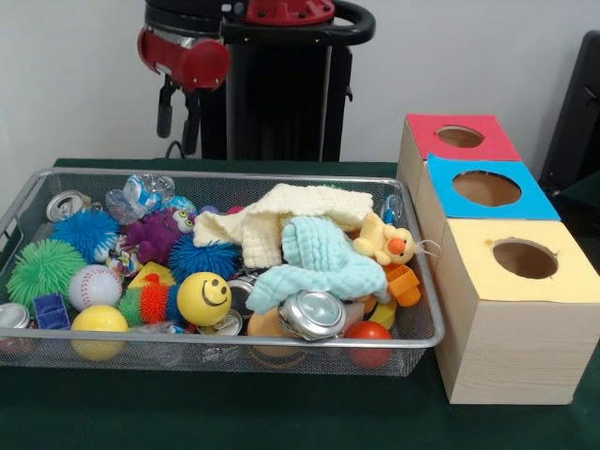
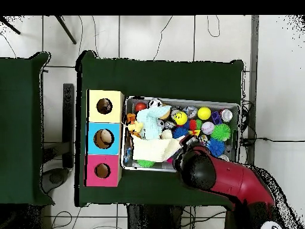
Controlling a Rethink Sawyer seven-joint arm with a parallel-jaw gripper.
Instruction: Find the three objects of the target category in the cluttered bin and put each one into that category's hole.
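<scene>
A wire mesh bin (image 1: 234,345) holds mixed clutter. In it lie a yellow smiley ball (image 1: 203,298), a baseball (image 1: 94,286), a plain yellow ball (image 1: 98,321), a red ball (image 1: 368,336), a green spiky ball (image 1: 45,270), blue spiky balls (image 1: 86,232), crushed cans (image 1: 312,314), a cream cloth (image 1: 281,220), a mint cloth (image 1: 328,262) and a toy duck (image 1: 384,242). My gripper (image 1: 178,120) hangs open and empty, high above the bin's far left rim. In the overhead view the red arm (image 2: 220,176) hides it.
Three wooden boxes with round holes stand in a row beside the bin: red top (image 1: 422,131), blue top (image 1: 525,202), yellow top (image 1: 562,277). Overhead they show as yellow (image 2: 93,106), blue (image 2: 92,138) and red (image 2: 92,171). A green cloth covers the table.
</scene>
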